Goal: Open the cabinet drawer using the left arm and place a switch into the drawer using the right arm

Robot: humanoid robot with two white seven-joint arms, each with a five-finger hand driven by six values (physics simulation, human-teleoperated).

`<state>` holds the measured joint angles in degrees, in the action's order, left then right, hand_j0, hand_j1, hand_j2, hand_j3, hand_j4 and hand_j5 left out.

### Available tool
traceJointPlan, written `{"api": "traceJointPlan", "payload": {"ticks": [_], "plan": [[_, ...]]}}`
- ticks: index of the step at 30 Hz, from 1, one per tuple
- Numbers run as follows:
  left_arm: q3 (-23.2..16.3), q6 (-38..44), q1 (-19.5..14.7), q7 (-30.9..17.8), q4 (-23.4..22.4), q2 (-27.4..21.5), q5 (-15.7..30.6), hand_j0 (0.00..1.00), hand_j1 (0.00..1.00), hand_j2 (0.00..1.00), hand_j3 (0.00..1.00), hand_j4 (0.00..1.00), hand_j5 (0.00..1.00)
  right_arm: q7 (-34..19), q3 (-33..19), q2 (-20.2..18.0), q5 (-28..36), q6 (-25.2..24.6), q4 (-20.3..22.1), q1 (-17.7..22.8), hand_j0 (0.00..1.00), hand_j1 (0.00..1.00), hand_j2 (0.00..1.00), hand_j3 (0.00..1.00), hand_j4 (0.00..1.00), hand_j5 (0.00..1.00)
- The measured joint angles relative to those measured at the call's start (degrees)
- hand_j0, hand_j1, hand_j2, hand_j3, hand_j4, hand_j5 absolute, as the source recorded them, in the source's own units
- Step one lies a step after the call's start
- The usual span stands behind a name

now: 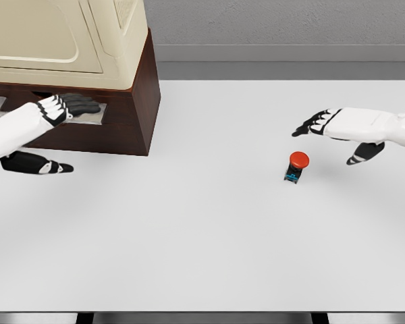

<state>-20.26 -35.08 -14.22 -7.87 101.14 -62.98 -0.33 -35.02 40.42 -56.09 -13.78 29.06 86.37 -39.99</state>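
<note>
A small switch (296,166) with a round red button on a dark base stands on the white table (209,236), right of the middle. My right hand (331,135) hovers just above and right of it, fingers spread, holding nothing. A cream cabinet (67,34) on a dark brown base (131,115) fills the upper left. My left hand (57,135) reaches the drawer front (88,118): its fingers lie over the grey handle strip and its thumb hangs below, apart from it. The drawer looks closed.
The table's far edge meets a grey wall behind. The cabinet's right side ends near the table's left third. Bare tabletop stretches between the cabinet and the switch.
</note>
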Motion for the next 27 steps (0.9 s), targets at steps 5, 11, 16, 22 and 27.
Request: {"api": "traceJointPlan", "payload": {"ticks": [5,11,16,22,27], "plan": [[-19.8,0.1,-23.0,-0.1,0.0,-4.6,4.6,1.0,1.0,1.0,1.0,1.0,1.0,0.0,0.1,0.4,0.0,0.2,-0.8,-0.5,1.0,1.0,1.0,1.0,1.0,1.0],[-40.8,0.0,-31.2,-0.1,0.0,-5.7,7.8,1.0,1.0,1.0,1.0,1.0,1.0,0.0,0.1,0.4,0.1,0.2,-1.6,-0.8,1.0,1.0,1.0,1.0,1.0,1.0],[-51.7,0.0,-37.8,-0.2,0.0,-6.0,11.4,1.0,1.0,1.0,1.0,1.0,1.0,0.0,0.1,1.1,0.1,0.4,-2.2,-0.7,1.0,1.0,1.0,1.0,1.0,1.0],[-53.5,0.0,-37.4,-0.2,0.0,-8.1,14.8,1.0,1.0,1.0,1.0,1.0,1.0,0.0,0.2,2.8,0.0,2.4,-4.6,-0.9,1.0,1.0,1.0,1.0,1.0,1.0],[-53.2,0.0,-37.4,0.0,0.0,-12.9,16.3,1.0,1.0,1.0,1.0,1.0,1.0,0.0,1.1,4.4,-0.1,2.4,-4.8,-1.7,1.0,1.0,1.0,1.0,1.0,1.0]]}}
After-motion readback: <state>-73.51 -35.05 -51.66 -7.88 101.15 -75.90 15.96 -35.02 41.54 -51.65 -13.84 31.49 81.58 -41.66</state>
